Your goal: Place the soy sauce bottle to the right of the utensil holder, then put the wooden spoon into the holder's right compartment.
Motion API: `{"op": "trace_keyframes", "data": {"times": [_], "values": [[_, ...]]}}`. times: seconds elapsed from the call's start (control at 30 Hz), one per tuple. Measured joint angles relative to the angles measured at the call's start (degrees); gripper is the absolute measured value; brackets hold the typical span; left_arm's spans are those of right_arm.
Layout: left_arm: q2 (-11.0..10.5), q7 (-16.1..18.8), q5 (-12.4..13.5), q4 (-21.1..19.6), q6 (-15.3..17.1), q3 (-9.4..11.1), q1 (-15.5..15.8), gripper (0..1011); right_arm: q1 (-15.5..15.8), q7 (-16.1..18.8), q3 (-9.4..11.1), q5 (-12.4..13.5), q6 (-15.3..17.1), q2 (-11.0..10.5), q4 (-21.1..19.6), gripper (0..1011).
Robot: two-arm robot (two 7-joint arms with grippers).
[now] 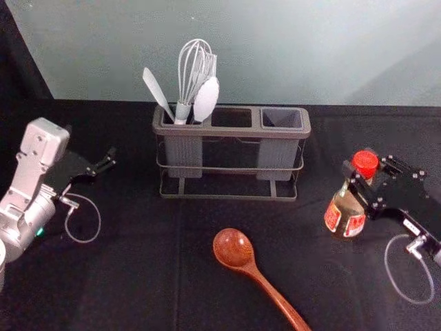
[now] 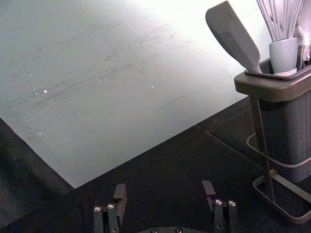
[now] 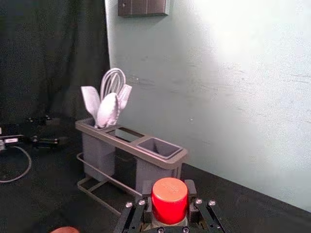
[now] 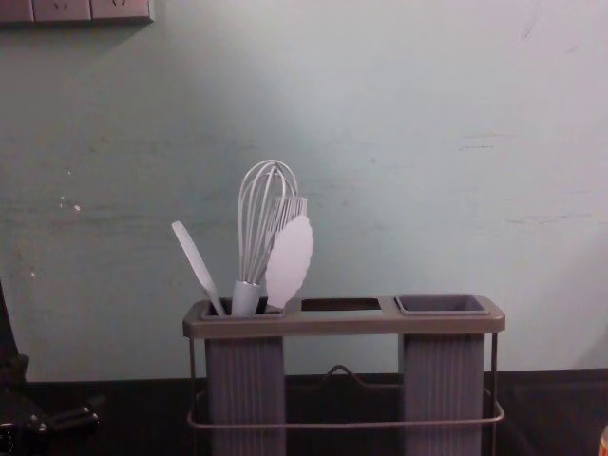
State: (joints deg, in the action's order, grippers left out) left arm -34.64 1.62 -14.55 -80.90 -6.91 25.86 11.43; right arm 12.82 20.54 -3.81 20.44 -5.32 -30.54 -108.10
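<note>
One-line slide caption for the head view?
Right gripper holding the soy sauce bottle near its red cap, right of the utensil holder; wooden spoon lies in front.

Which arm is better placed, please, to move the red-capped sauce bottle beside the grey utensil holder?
Probably right: the right gripper grips the bottle; the left gripper is left of the holder.

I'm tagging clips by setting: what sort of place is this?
Probably a robot test bench set up for kitchen chores: the left gripper hangs over a black tabletop, and a utensil holder stands there with a wooden spoon lying in front.
</note>
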Motion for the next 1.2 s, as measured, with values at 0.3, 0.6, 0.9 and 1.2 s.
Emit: {"op": "trace_keyframes", "data": {"times": [0.3,0.6,0.9,1.2], "values": [[0.0,0.0,0.0,0.0,0.0,0.0,0.0,1011,-5.7,0.6,-0.7,0.3,1.3,1.6,5.4,395],[0.0,0.0,0.0,0.0,0.0,0.0,0.0,1011,-12.1,1.4,-2.8,0.9,1.7,3.6,12.3,394],[0.0,0.0,0.0,0.0,0.0,0.0,0.0,1011,-17.6,1.9,-4.8,1.5,1.9,5.6,18.2,395],[0.0,0.0,0.0,0.0,0.0,0.0,0.0,1011,-21.0,1.9,-6.1,1.7,1.2,7.2,22.6,394]]}}
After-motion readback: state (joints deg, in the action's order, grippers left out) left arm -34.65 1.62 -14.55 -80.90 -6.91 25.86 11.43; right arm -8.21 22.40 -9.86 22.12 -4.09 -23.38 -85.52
